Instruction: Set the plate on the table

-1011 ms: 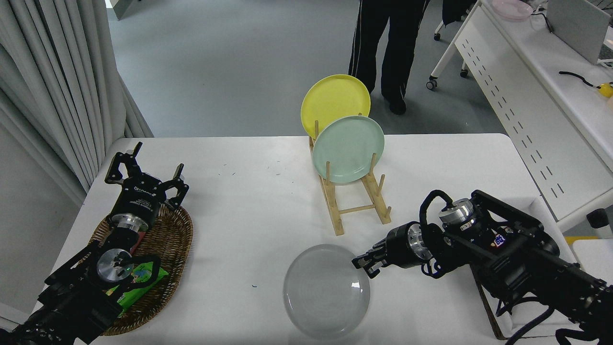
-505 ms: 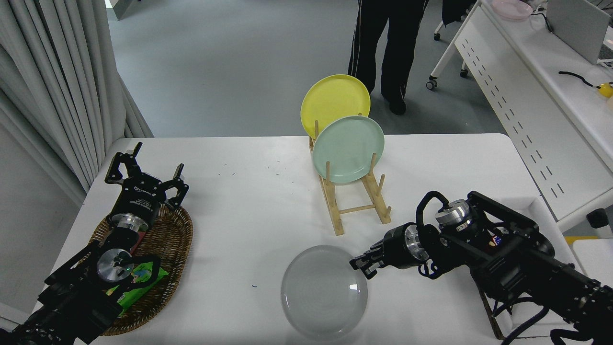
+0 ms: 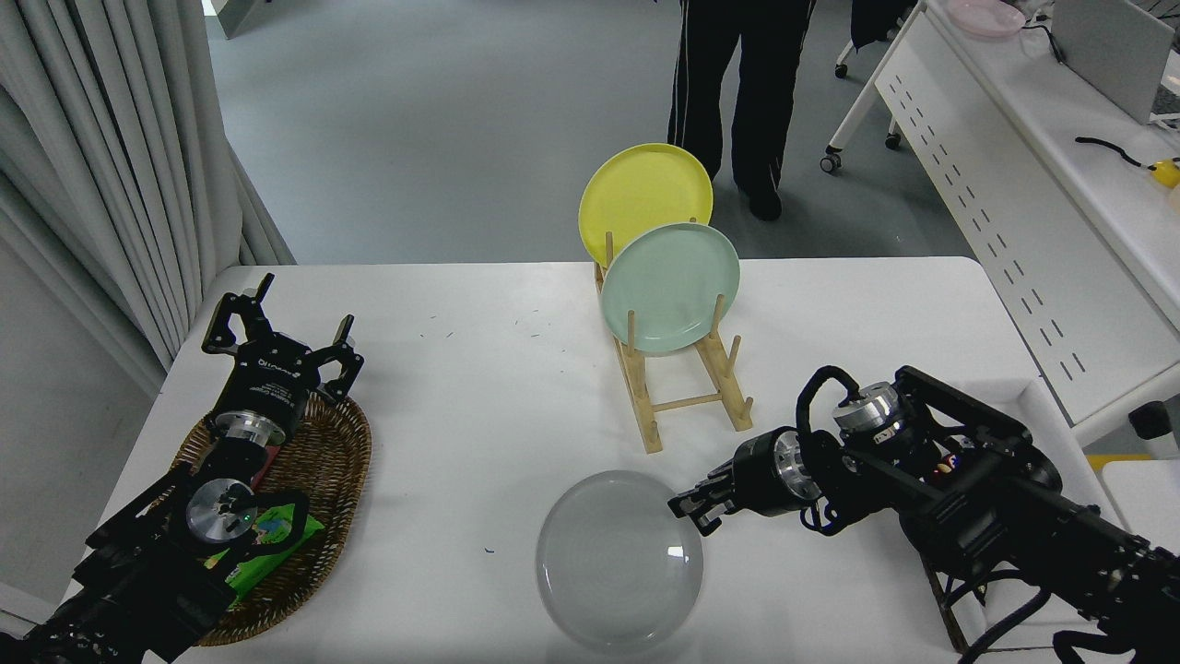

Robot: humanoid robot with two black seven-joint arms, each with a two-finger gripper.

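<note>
Plate (image 3: 619,560): low over or on surface (image 3: 479,406) | right tool (image 3: 690,510): pinching its rim | left tool (image 3: 277,332): spread, parked | remaining: release.

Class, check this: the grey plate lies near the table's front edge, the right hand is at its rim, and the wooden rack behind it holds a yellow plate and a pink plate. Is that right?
Not quite. The head view shows the wooden rack holding a yellow plate and a mint-green plate, not a pink one. The grey plate does lie near the table's front edge, with the right hand at its rim.
</note>
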